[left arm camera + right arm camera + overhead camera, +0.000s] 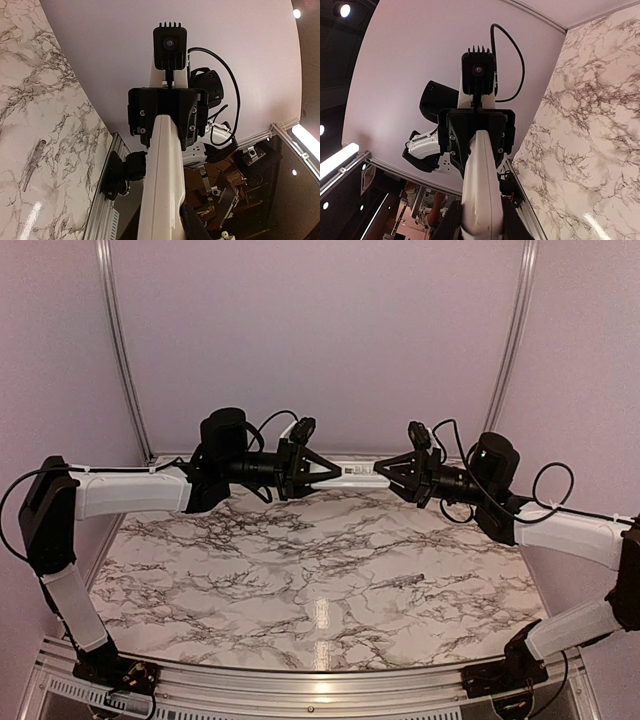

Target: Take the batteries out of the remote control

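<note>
- Black left gripper [336,472]: jaws pinched in on the left end of the remote control [358,473]. It looks seated, but I can't confirm a full clamp from your wrist views.
- The remote control is a slim white bar, held level in the air between both arms, above the far edge of the marble table [250,570]. It touches only the two grippers.
- Handling, my read: light, stiff, smooth plastic shell, so slippery under narrow pads. Hold it by the ends across the long edges, and keep the recess face uncovered.
- No batteries visible in any view. You can't tell from here which face carries the recess. Expect them small, round and quick to roll once out.
- Then the right gripper [381,470]: closed down on the right end of the remote control, nothing else in it.
- On the table, a grey pen-like stick [401,582] lies flat, right of centre, nearer than the remote and well apart from it. Probably your pry tool; one arm would have to let go to fetch it.
</note>
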`<act>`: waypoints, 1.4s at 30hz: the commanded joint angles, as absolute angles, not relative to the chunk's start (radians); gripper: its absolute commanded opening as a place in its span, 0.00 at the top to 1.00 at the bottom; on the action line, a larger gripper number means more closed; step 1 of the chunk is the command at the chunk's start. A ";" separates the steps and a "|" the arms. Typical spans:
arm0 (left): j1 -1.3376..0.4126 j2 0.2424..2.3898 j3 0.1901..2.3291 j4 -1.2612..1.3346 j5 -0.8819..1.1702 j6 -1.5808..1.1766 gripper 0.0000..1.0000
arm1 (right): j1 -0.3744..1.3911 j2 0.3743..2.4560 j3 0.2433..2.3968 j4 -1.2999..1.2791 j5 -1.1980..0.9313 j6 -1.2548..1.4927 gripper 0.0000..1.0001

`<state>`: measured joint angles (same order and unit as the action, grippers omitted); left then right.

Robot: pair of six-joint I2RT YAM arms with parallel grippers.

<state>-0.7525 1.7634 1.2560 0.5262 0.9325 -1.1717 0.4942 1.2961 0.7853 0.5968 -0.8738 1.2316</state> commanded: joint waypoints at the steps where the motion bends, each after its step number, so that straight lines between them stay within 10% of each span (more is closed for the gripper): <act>1: -0.759 1.780 1.279 0.543 0.938 -1.190 1.00 | 0.505 1.298 0.817 0.600 -0.878 1.208 1.00; 14: -0.760 1.723 1.225 0.517 0.884 -1.130 1.00 | 0.505 1.290 0.932 0.232 -0.828 0.974 0.40; 42: -0.757 1.563 1.157 0.018 0.574 -0.836 1.00 | 0.503 1.264 1.195 -0.267 -0.556 0.689 0.27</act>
<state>-0.7582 1.5883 1.1748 0.1120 0.6403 -0.8742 0.4973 1.2819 1.1362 -0.2054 -0.6128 0.7193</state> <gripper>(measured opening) 0.215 0.731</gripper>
